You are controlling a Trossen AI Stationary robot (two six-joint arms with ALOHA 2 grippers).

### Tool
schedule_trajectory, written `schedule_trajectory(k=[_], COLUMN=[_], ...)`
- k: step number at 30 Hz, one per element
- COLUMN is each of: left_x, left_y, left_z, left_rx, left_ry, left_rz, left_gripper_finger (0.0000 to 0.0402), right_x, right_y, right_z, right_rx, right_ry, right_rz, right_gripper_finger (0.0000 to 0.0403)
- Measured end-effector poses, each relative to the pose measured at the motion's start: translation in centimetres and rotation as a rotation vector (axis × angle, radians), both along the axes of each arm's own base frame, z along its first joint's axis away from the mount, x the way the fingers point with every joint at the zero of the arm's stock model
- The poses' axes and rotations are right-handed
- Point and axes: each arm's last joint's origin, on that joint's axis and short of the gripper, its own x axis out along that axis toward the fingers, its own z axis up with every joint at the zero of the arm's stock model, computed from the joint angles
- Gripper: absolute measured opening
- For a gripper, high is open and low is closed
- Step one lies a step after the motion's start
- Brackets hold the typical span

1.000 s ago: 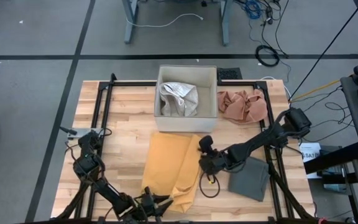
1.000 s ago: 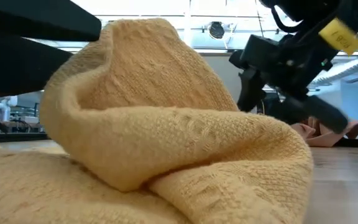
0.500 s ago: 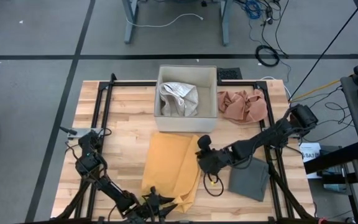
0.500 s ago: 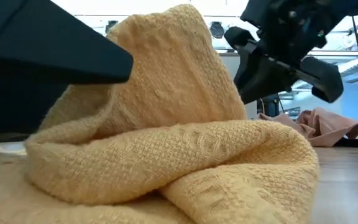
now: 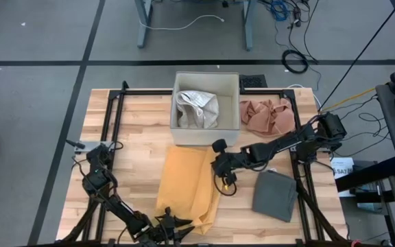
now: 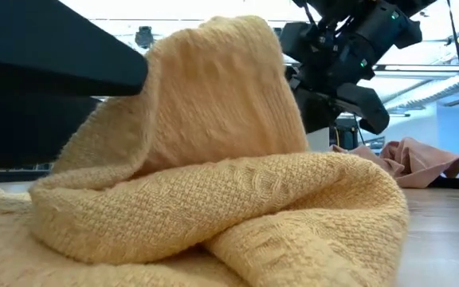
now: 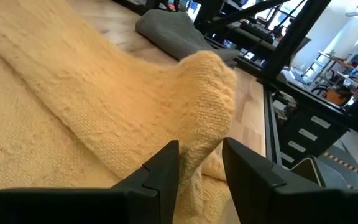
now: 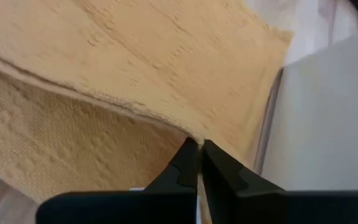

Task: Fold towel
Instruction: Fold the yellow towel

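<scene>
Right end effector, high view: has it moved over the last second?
Yes. The right end effector has travelled toward the box at the table's far side, now at the yellow towel's far right corner.

Yellow woven towel at table centre, near edge, on light wooden slatted tabletop. Open square beige fabric bin directly behind towel, crumpled pale cloth inside. Bunched pink cloth just right of bin. Folded grey cloth right of towel, apart from it.
</scene>
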Motion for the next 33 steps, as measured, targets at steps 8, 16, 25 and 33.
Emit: schedule_trajectory(k=[8, 16, 25, 33], left_x=[0.1, 0.5, 0.1, -0.1], left_y=[-0.1, 0.0, -0.4, -0.6], left_z=[-0.1, -0.1, 0.0, 0.3], left_rx=[-0.018, -0.031, -0.036, 0.034], left_ry=[0.023, 0.035, 0.028, 0.022], left_rz=[-0.068, -0.100, -0.118, -0.142], left_gripper_finger=[0.0110, 0.0110, 0.0110, 0.0110], right_x=[2.0, 5.1, 5.5, 2.3], right_y=[-0.7, -2.1, -1.6, 0.6], right_z=[2.6, 2.9, 0.7, 6.7], right_rx=[-0.033, 0.016, 0.006, 0.033], right_ry=[-0.067, -0.044, 0.053, -0.042], right_rz=[0.045, 0.075, 0.075, 0.025], right_gripper_finger=[0.0003, 0.0005, 0.0126, 0.0232])
